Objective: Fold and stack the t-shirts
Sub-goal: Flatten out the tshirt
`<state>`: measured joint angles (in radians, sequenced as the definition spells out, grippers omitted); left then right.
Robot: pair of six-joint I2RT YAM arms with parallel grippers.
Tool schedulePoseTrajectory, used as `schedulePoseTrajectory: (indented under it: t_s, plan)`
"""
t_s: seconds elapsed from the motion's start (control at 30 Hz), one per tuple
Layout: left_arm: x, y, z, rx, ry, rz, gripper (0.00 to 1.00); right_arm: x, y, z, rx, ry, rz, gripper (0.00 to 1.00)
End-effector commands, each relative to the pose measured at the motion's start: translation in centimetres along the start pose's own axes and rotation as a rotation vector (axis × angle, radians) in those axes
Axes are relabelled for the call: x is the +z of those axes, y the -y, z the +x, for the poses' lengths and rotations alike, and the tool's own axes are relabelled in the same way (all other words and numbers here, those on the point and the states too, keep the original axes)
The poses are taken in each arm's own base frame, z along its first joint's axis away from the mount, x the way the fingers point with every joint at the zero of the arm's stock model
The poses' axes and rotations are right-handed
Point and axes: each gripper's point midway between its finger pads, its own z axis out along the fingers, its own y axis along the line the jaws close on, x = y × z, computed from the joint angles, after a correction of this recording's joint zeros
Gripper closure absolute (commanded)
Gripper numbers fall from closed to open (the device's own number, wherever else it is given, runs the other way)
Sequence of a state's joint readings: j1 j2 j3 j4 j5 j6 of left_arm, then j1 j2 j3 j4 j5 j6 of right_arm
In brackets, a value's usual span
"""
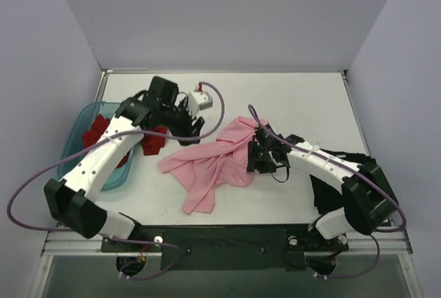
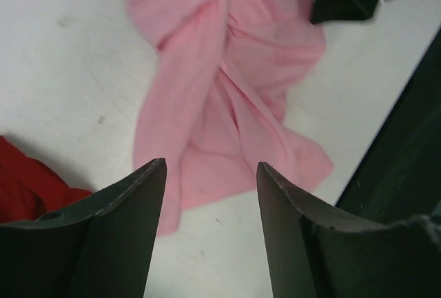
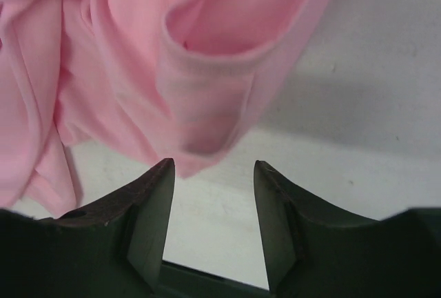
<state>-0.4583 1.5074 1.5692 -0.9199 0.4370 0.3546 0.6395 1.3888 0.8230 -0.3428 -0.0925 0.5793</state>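
The light pink t-shirt (image 1: 213, 160) lies crumpled on the middle of the white table. It also shows in the left wrist view (image 2: 227, 84) and the right wrist view (image 3: 172, 56). The dark red t-shirt (image 1: 95, 132) lies in the teal bin, with a part (image 1: 155, 141) out on the table; its edge shows in the left wrist view (image 2: 27, 181). The black t-shirt (image 1: 324, 198) lies bunched at the right under my right arm. My left gripper (image 1: 187, 127) (image 2: 211, 167) is open and empty, above the pink shirt's far left edge. My right gripper (image 1: 256, 160) (image 3: 213, 167) is open and empty at the pink shirt's right edge.
The translucent teal bin (image 1: 72, 139) stands at the left edge of the table. The small white box (image 1: 200, 99) with a cable is the wrist camera on my left gripper. The dark front edge of the table (image 2: 406, 160) runs close by. Grey walls enclose three sides.
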Motion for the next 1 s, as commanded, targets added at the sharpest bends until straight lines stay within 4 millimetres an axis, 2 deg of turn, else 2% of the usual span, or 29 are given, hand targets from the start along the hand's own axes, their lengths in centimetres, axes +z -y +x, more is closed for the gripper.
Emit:
schedulePoseTrajectory:
  t_s: [0.0,0.03,0.07,0.13,0.17,0.2,0.37,0.43,0.5,0.57,0.63,0.73,0.8,0.87,0.93,0.97]
  plan:
    - [1.2,5.6,9.8,0.060,-0.262,0.116,0.36,2.3,-1.5,-2.4,0.120,-0.014,-0.077,0.57]
    - [1.2,5.4,11.1,0.087,-0.311,0.075,0.36,3.2,-0.8,-2.0,0.150,-0.056,-0.066,0.62]
    - [1.4,7.0,13.3,0.140,-0.363,0.105,0.35,3.6,-0.4,-1.8,0.161,-0.075,-0.056,0.64]
    - [1.7,8.4,15.7,0.174,-0.417,0.143,0.31,4.0,0.5,-1.5,0.175,-0.116,-0.039,0.80]
    - [2.0,9.1,16.3,0.176,-0.430,0.156,0.31,3.9,0.7,-1.7,0.178,-0.116,-0.039,0.94]
    - [2.6,9.4,16.8,0.159,-0.432,0.158,0.29,3.6,0.6,-2.2,0.163,-0.105,-0.039,1.00]
    - [5.4,11.1,17.9,0.205,-0.473,0.160,0.27,0.9,1.8,-4.6,0.157,-0.014,0.006,1.00]
    - [7.1,11.9,19.2,0.224,-0.532,0.160,0.28,0.4,2.0,-4.9,0.177,-0.002,-0.003,1.00]
    - [8.2,12.5,20.1,0.249,-0.575,0.160,0.36,0.2,1.9,-5.1,0.182,0.003,-0.007,1.00]
    - [9.2,12.5,21.2,0.256,-0.616,0.130,0.49,0.0,2.1,-5.0,0.189,0.003,0.002,1.00]
    - [9.7,11.7,21.9,0.265,-0.644,0.089,0.51,-0.3,2.3,-5.1,0.194,0.015,0.008,1.00]
    - [9.8,10.0,22.5,0.285,-0.688,-0.006,0.51,-0.7,2.7,-5.1,0.188,0.026,0.025,1.00]
    - [9.9,9.2,22.2,0.297,-0.685,-0.051,0.52,-1.1,3.0,-5.2,0.183,0.033,0.036,1.00]
    - [9.7,8.8,22.4,0.305,-0.696,-0.073,0.57,-1.6,3.5,-5.3,0.185,0.046,0.044,1.00]
    - [9.4,9.0,22.7,0.305,-0.710,-0.059,0.67,-2.4,4.1,-5.8,0.191,0.069,0.043,1.00]
    - [9.0,9.0,22.7,0.310,-0.718,-0.053,0.77,-2.8,4.6,-6.1,0.204,0.077,0.048,1.00]
